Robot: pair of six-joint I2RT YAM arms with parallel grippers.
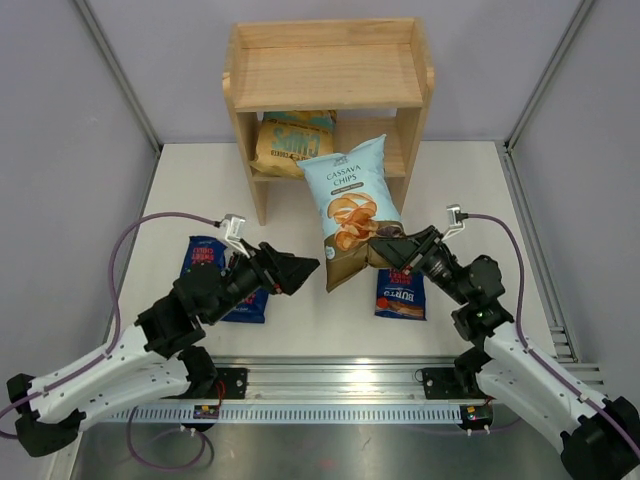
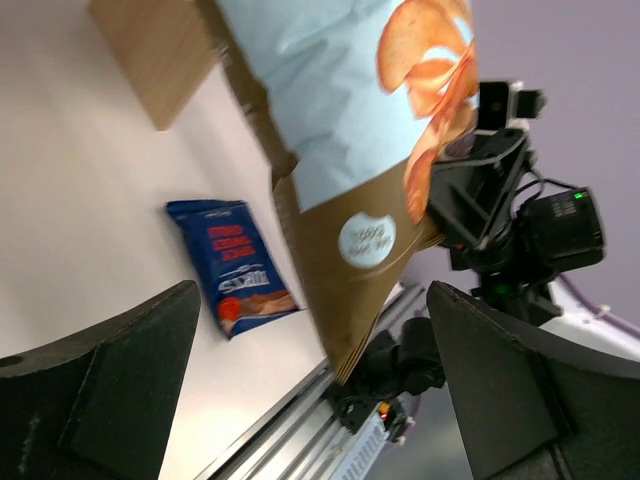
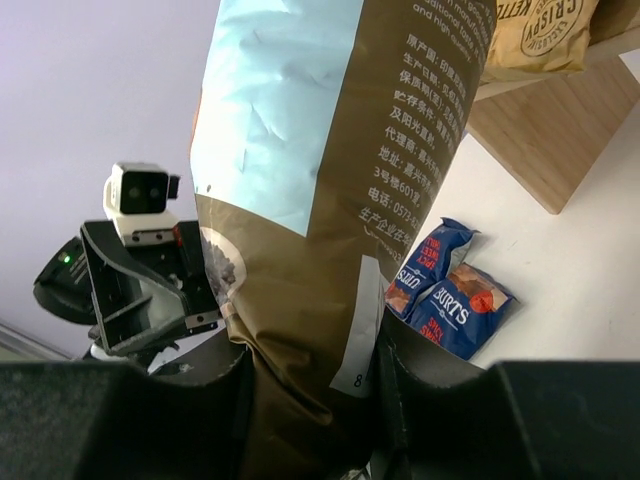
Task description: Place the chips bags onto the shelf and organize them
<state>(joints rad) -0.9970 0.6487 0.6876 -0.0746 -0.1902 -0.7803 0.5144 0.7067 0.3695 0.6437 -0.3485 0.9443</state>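
Observation:
My right gripper is shut on the lower corner of the light-blue-and-brown cassava chips bag and holds it upright above the table, in front of the shelf. In the right wrist view the bag's brown bottom is pinched between the fingers. My left gripper is open and empty, just left of the bag's bottom edge. The large tan-and-teal bag lies on the lower tier. Two Burts bags lie under my left arm and show in the right wrist view. A third lies below my right gripper.
The shelf's top tier holds nothing. The right half of the lower tier is bare. The metal base rail runs along the table's near edge. Grey walls close in both sides.

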